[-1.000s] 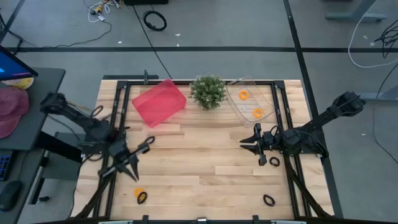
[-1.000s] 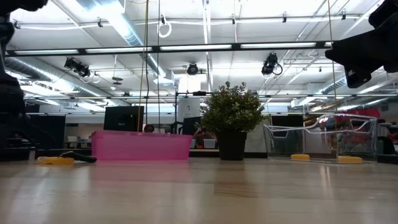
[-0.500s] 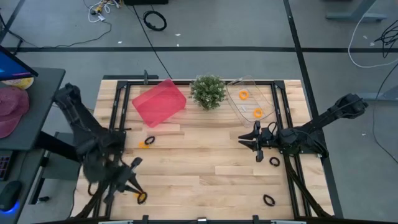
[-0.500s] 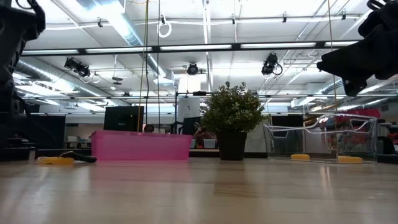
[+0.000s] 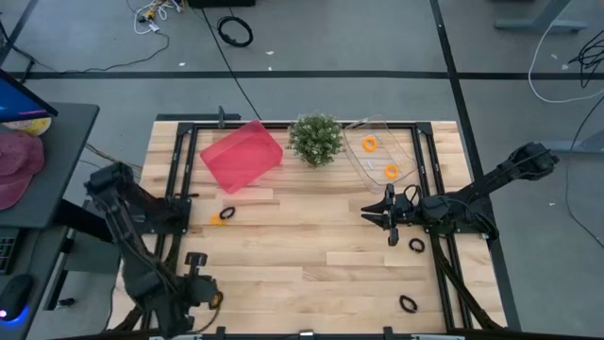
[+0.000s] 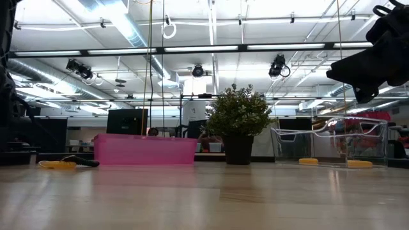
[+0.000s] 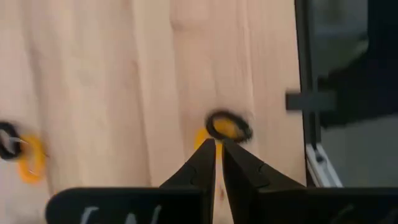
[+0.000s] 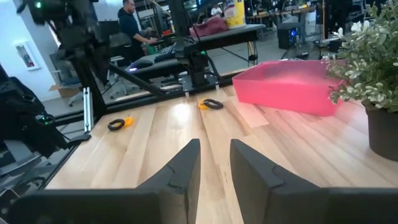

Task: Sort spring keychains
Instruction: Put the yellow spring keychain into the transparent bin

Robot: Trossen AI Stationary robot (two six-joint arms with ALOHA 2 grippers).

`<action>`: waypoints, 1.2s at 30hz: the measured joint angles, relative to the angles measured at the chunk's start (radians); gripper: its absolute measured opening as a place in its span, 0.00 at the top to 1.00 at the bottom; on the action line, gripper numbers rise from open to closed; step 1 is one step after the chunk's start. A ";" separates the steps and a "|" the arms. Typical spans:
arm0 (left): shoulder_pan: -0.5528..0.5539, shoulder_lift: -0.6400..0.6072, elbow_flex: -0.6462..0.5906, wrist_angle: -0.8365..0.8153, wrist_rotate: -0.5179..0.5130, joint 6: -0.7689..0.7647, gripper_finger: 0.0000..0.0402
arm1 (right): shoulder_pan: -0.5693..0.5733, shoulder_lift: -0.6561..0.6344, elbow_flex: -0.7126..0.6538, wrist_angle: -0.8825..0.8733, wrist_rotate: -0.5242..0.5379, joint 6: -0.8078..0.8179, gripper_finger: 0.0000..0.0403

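Beside the near left corner of the table, far from the potted plant, my left gripper hangs with its fingers nearly closed and nothing between them. Its tips sit just short of a black and orange pair of spring keychains lying together on the wood. A second black and orange pair shows farther along the boards in that same wrist view.

On the right side of the table, nearer the potted plant, my right gripper is held above the wood with a narrow gap between its fingers, empty. Two orange keychains lie in the clear tray just right of the plant. The pink bin sits just left of it. One black keychain lies beside my right gripper, and another lies closer to the near edge.
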 joint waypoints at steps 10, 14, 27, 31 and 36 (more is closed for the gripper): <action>0.008 0.068 0.000 0.006 0.154 0.008 0.93 | 0.000 0.000 0.000 0.001 0.000 0.000 0.77; 0.015 0.068 0.000 0.007 0.140 0.011 0.93 | 0.000 0.000 0.000 0.001 0.000 0.000 0.77; 0.031 0.068 0.000 0.009 0.050 0.053 0.92 | 0.000 0.000 0.000 -0.007 0.000 0.018 0.77; 0.031 0.067 -0.016 0.012 0.022 0.037 0.86 | 0.000 0.000 0.000 -0.007 0.000 0.018 0.77; 0.031 0.067 -0.111 0.012 0.063 0.000 0.72 | 0.000 0.000 0.000 -0.007 0.000 0.018 0.77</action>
